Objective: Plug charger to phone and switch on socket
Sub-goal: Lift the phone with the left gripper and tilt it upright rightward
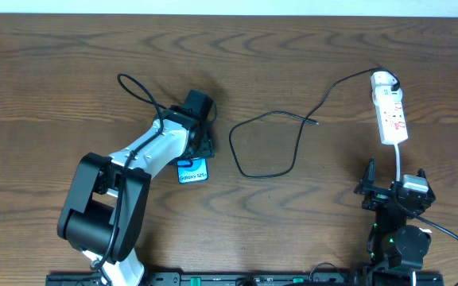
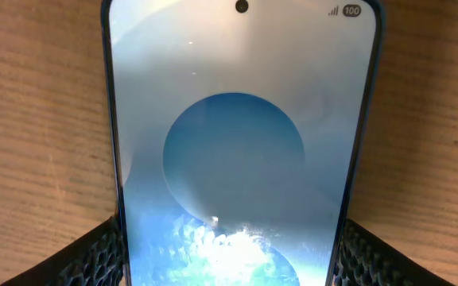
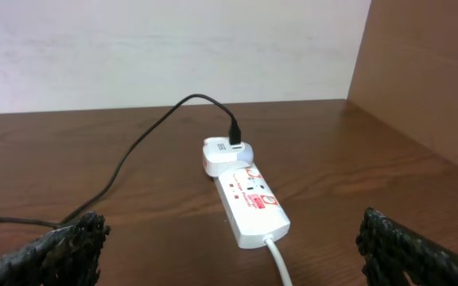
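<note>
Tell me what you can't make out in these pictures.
Port of phone: left wrist view, cut off by bottom edge; overhead, too small.
Switch position on socket: too small, overhead and right wrist views.
Whether left jaws pinch phone: left wrist view, contact cut off below.

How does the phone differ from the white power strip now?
The phone has a dark frame and a bright blue screen; the power strip is white with red markings. The phone is held between the fingers of the left gripper; the power strip lies free, apart from the open right gripper. The charger is plugged in at the power strip, but its tip lies away from the phone. Both lie flat on the table.
</note>
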